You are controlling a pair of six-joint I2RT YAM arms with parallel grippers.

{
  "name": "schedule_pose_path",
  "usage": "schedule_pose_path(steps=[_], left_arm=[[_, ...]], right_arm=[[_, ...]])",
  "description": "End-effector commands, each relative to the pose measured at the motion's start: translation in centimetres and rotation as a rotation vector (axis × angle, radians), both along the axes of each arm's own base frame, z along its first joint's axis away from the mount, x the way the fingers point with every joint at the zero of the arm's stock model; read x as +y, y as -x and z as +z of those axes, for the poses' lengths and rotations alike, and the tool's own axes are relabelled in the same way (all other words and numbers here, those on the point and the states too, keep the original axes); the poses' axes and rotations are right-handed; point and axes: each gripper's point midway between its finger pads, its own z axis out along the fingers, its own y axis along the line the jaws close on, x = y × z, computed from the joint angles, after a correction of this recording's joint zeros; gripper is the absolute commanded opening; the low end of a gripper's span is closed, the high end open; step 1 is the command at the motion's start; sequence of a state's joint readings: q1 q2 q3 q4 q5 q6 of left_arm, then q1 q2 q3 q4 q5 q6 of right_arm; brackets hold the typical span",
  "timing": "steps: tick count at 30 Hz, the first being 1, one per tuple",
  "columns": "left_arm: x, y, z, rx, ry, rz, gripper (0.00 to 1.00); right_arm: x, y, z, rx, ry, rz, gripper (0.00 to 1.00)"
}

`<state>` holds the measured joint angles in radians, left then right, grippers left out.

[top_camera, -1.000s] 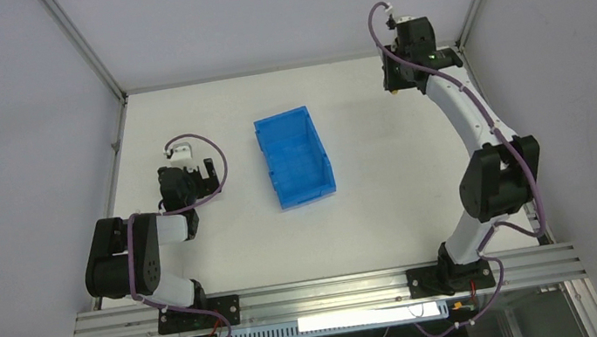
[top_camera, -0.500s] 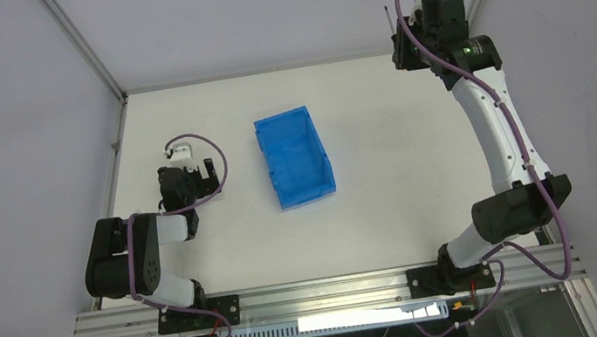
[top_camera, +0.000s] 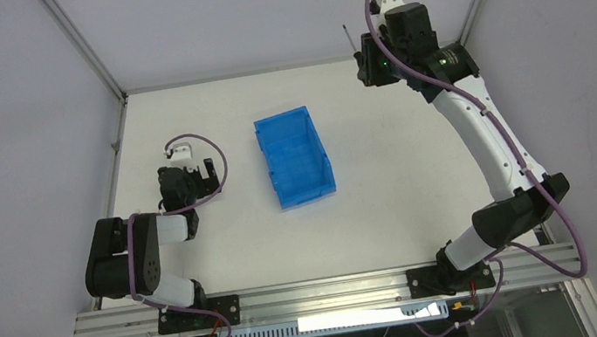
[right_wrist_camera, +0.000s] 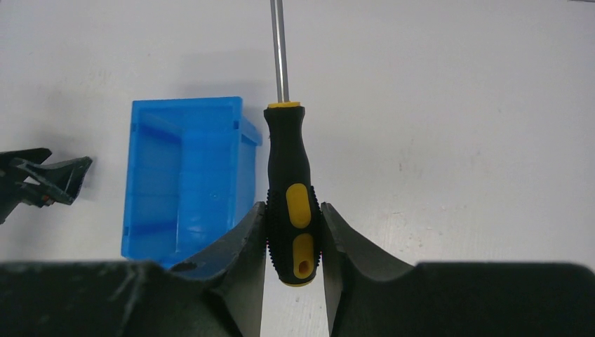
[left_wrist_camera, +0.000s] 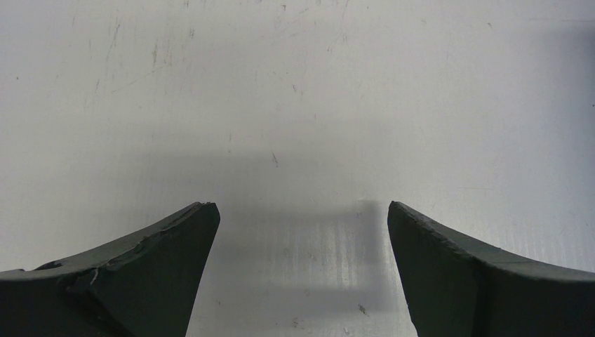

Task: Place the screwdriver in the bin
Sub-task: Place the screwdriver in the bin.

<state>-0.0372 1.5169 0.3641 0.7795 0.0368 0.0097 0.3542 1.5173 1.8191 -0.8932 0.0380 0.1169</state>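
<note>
Right tool (right_wrist_camera: 293, 219) has swung left from the far right corner, toward the bin (top_camera: 294, 157). Near: left tool (left_wrist_camera: 302, 210) parked low over the counter (left_wrist_camera: 295, 84), fingers apart, empty. Mid-counter: bin, nothing inside. Far: right tool clamped on the screwdriver (right_wrist_camera: 290, 184) handle, aloft, well short of the bin. Pickup looks done; carry and release remain. Shaft tip is cut off in the wrist view.
</note>
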Motion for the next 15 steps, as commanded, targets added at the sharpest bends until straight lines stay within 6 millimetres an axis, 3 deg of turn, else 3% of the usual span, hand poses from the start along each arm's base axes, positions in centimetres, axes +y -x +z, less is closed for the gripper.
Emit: schedule_pose_path(steps=[1, 10, 15], left_arm=[[-0.1, -0.9, 1.8, -0.058, 0.015, -0.011, 1.00], [-0.1, -0.9, 1.7, -0.057, 0.015, -0.011, 1.00], [-0.1, -0.9, 1.7, -0.057, 0.014, -0.011, 1.00]], right_arm=[[3.0, 0.4, 2.6, -0.066, -0.052, 0.028, 0.08], [10.7, 1.6, 2.2, -0.072, -0.058, 0.141, 0.07], [13.9, 1.9, 1.9, -0.074, -0.076, 0.174, 0.07]])
